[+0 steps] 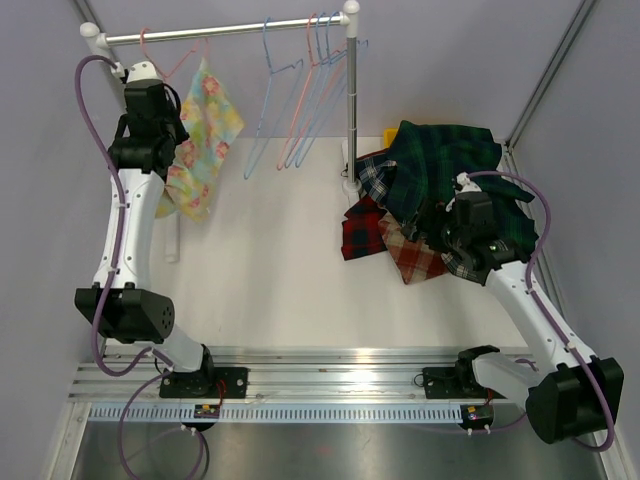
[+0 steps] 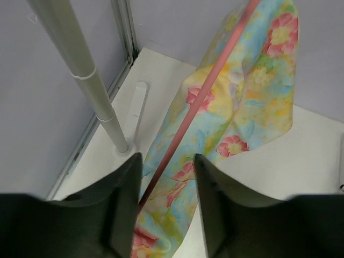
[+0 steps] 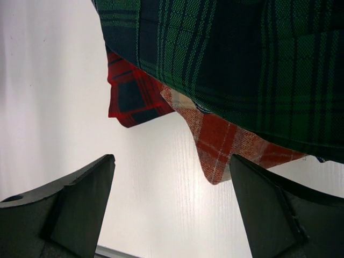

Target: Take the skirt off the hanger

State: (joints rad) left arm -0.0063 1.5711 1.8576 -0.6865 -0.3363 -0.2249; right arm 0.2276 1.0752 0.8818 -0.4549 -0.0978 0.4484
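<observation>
A floral skirt (image 1: pixel 207 130) hangs from a pink hanger (image 1: pixel 176 66) at the left end of the rail. In the left wrist view the skirt (image 2: pixel 252 91) drapes down with the pink hanger bar (image 2: pixel 209 86) running diagonally across it. My left gripper (image 1: pixel 182 152) is raised beside the skirt. Its jaws (image 2: pixel 167 207) are open, with the hanger bar and skirt fabric between them, the bar close to the left finger. My right gripper (image 1: pixel 443 240) is open and empty (image 3: pixel 172 209) over bare table, at the edge of the plaid pile.
The rail (image 1: pixel 230 30) holds several empty wire hangers (image 1: pixel 300 90) near its right post (image 1: pixel 350 100). A pile of plaid skirts (image 1: pixel 440 170) lies at the right, green plaid (image 3: pixel 242 54) over red plaid (image 3: pixel 134 99). The left post (image 2: pixel 86 70) stands close to my left gripper.
</observation>
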